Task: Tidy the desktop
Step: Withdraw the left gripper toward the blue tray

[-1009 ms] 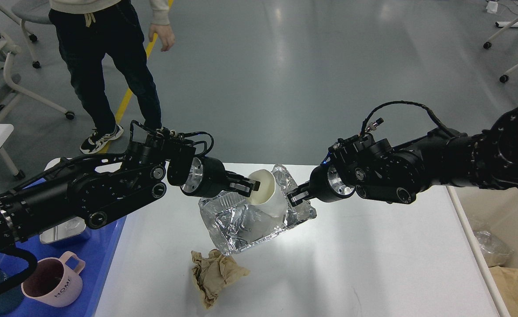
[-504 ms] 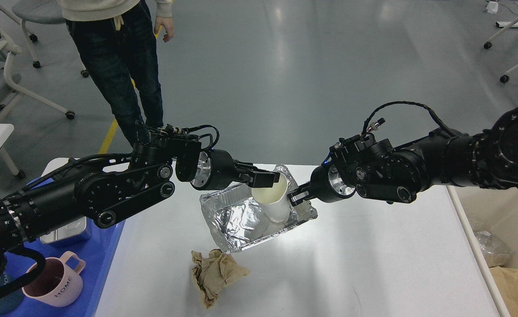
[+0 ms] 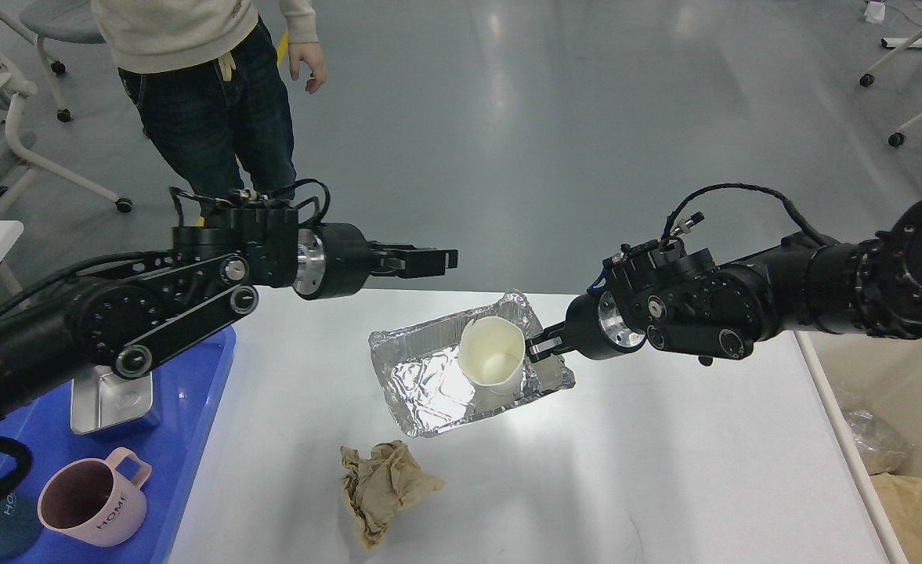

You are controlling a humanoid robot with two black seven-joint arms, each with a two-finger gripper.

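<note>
Paper cup (image 3: 492,364) stands inside the foil tray (image 3: 421,384) on the surface (image 3: 664,470); right gripper (image 3: 543,345) jaws pinch the tray's rim just beside it, left gripper (image 3: 429,261) jaws hang spread and empty above.

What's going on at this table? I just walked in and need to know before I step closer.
The robot is tidying the white table. Its right gripper pinches the edge of a foil tray, where a paper cup stands upright. The left gripper hovers empty above the table's far edge. A crumpled brown paper lies in front of the tray. A pink mug and a metal tin sit in the blue bin. A person stands beyond.
</note>
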